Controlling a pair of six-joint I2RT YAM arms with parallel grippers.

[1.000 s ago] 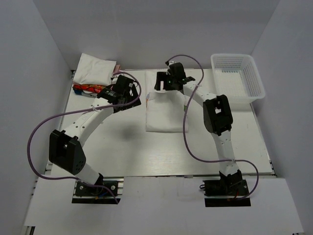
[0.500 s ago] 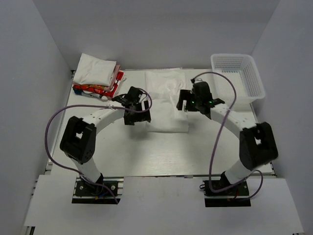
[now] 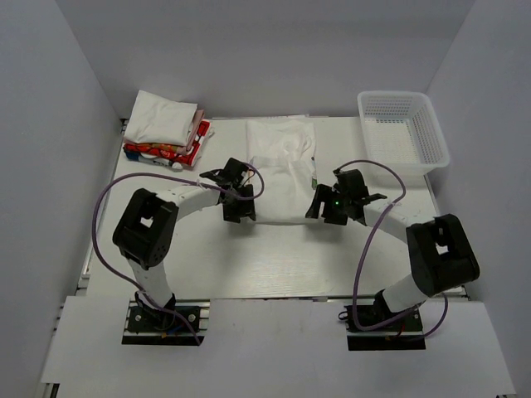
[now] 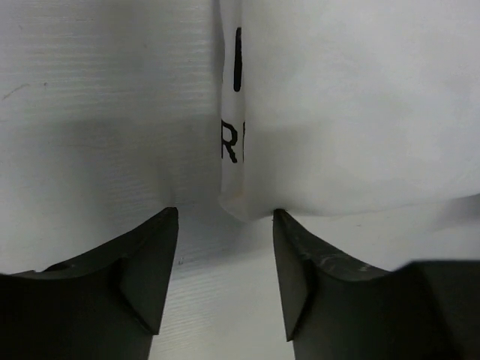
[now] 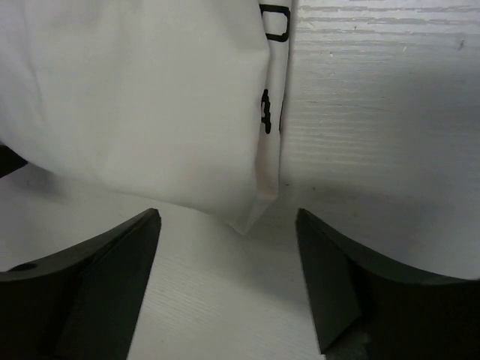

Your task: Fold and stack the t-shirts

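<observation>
A white t-shirt (image 3: 282, 170) lies part-folded in the middle of the table, its near edge between my two grippers. My left gripper (image 3: 237, 207) is open and empty just in front of the shirt's near left corner (image 4: 244, 202), where dark lettering shows. My right gripper (image 3: 329, 209) is open and empty just in front of the near right corner (image 5: 251, 217). A stack of folded t-shirts (image 3: 162, 124) sits at the back left, white on top, red patterned below.
A white plastic mesh basket (image 3: 402, 128) stands at the back right. White walls close in the table on three sides. Purple cables loop from both arms.
My right gripper has moved back toward me from the far part of the shirt to its near right corner, and my left has come down to the near left corner. The shirt lies about as it did before.
</observation>
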